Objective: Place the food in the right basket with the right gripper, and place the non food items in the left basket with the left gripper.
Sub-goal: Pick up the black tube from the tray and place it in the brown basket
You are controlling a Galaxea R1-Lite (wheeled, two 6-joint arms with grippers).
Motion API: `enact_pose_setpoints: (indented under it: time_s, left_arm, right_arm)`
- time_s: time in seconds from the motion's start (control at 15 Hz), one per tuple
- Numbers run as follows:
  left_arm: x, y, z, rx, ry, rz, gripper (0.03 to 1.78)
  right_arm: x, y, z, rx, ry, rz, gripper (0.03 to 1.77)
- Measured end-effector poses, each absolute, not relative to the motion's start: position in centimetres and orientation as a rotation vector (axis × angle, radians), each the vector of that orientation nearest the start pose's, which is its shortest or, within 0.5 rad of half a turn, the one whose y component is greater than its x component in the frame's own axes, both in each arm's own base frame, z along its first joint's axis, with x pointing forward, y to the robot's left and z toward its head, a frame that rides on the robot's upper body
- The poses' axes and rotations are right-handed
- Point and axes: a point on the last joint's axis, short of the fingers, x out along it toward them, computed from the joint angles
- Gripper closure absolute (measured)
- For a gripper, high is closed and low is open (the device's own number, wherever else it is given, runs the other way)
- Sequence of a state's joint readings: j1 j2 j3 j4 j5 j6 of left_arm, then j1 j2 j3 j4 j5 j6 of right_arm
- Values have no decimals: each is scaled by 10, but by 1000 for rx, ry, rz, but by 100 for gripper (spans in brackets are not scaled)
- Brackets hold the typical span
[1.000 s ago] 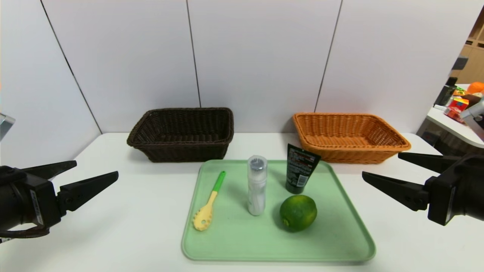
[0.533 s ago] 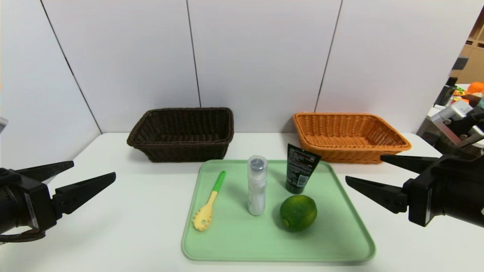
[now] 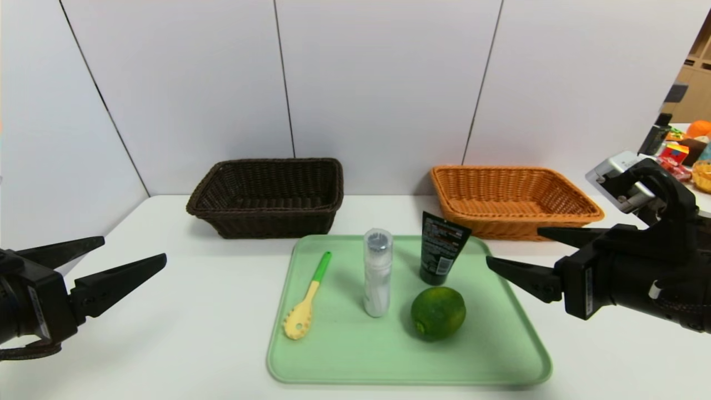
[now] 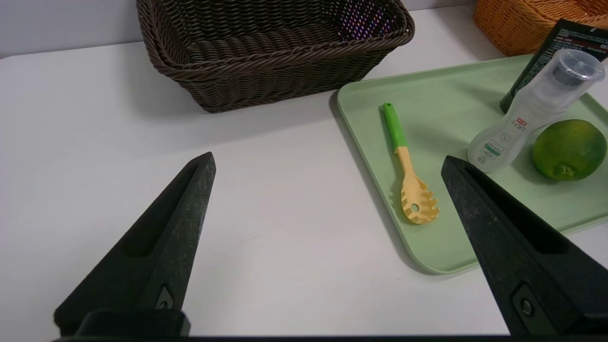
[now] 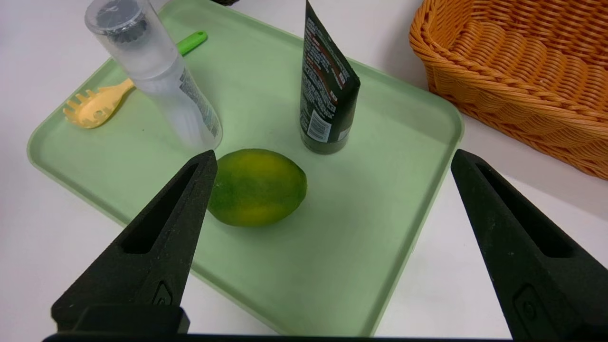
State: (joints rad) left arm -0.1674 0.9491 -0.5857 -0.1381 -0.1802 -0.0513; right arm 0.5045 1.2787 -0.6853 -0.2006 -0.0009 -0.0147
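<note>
One white table [image 3: 211, 344] carried everything. On it lay one green tray [image 3: 344, 361], the largest of the things there. Behind it were two baskets: a dark brown basket [image 3: 278, 225] on the left and an orange basket [image 3: 511, 228] on the right, each one empty.

Two grippers were over the table. The right gripper [image 3: 514, 244] hung above the tray's right side, its pincer spread wide with nothing in it. The left gripper [image 3: 133, 248] hovered well to the left of the tray, also wide and empty.

Four items were on the tray: one clear bottle [image 3: 377, 283], upright; one black tube [image 3: 441, 250], standing on its cap near the orange basket; one yellow and green spoon [image 3: 311, 294], lying by the left edge; and one green fruit [image 3: 439, 313], the single piece of food, in front of the tube.

Compared with the earlier frame, the right gripper had moved inward toward the tray, and the left had shifted slightly outward. The four items and both baskets had stayed put.
</note>
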Motion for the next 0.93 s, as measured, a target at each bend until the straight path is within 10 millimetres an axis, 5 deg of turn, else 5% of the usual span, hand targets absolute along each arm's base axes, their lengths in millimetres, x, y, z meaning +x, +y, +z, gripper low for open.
enact_pose_setpoints:
  time_s: [0.93]
  left_arm:
    - [110, -23, 231, -46, 224, -342, 12]
  right_arm:
    - [225, 110, 188, -156, 340, 481, 10]
